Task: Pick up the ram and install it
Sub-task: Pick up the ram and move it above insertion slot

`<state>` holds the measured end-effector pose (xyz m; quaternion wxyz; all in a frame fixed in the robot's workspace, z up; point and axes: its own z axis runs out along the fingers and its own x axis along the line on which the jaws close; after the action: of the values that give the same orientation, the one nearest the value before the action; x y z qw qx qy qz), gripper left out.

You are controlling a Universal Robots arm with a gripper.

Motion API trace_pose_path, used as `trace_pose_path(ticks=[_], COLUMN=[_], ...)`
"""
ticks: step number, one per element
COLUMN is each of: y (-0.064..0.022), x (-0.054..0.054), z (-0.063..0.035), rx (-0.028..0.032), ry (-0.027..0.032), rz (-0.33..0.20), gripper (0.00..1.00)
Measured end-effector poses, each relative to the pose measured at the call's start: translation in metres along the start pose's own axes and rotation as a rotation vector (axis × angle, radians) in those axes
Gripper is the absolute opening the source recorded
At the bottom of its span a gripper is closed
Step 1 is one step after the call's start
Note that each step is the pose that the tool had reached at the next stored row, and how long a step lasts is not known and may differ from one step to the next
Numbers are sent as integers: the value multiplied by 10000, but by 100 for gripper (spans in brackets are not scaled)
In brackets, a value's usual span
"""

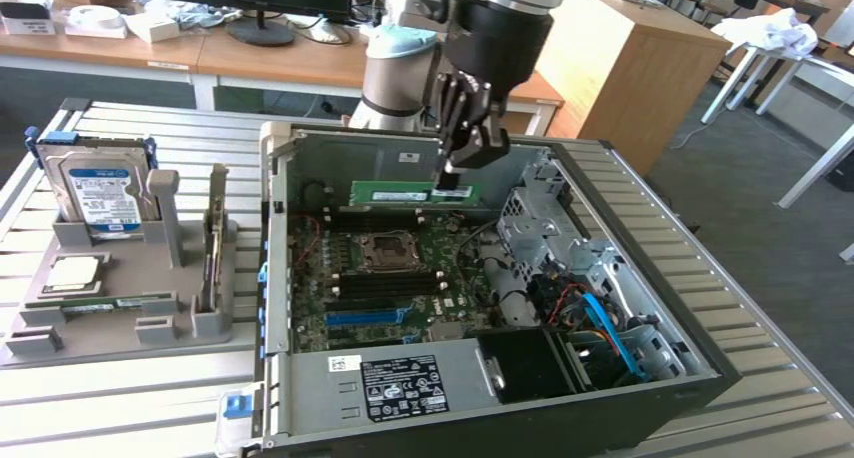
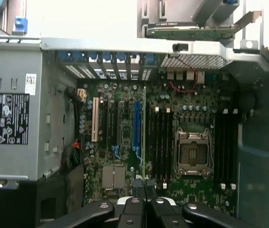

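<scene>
The ram (image 1: pixel 394 193) is a long green stick with a white label, hanging level above the open computer case (image 1: pixel 287 278). My gripper (image 1: pixel 454 185) is shut on the stick's end at the exterior view's right. Below it lies the motherboard (image 1: pixel 380 278), with its processor socket (image 1: pixel 387 246) and black memory slots (image 1: pixel 387 285). From the wrist, the ram (image 2: pixel 144 133) appears edge-on as a thin line running out from my gripper (image 2: pixel 144 190). It lies over the board beside the black memory slots (image 2: pixel 160 142) and the socket (image 2: pixel 191 152).
On the exterior view's left, a grey holder (image 1: pixel 160 328) carries a silver hard drive (image 1: pixel 94 193), a square processor chip (image 1: pixel 74 271), a green strip (image 1: pixel 100 305) and an upright card (image 1: pixel 214 238). Drive bays and cables (image 1: pixel 587 308) fill the case's right side.
</scene>
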<state>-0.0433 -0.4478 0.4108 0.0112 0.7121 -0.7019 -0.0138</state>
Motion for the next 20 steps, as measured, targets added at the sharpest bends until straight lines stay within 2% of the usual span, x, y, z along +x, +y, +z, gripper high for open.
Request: trace_pose_path(ticks=[4, 10, 14, 20], y=[-87, -91, -91, -93], x=[2, -3, -52, -186], z=[-3, -3, 0, 7], rx=[-1, -1, 0, 0], ry=[0, 0, -1, -1], rz=[1, 1, 1, 2], gripper=[11, 11, 11, 11])
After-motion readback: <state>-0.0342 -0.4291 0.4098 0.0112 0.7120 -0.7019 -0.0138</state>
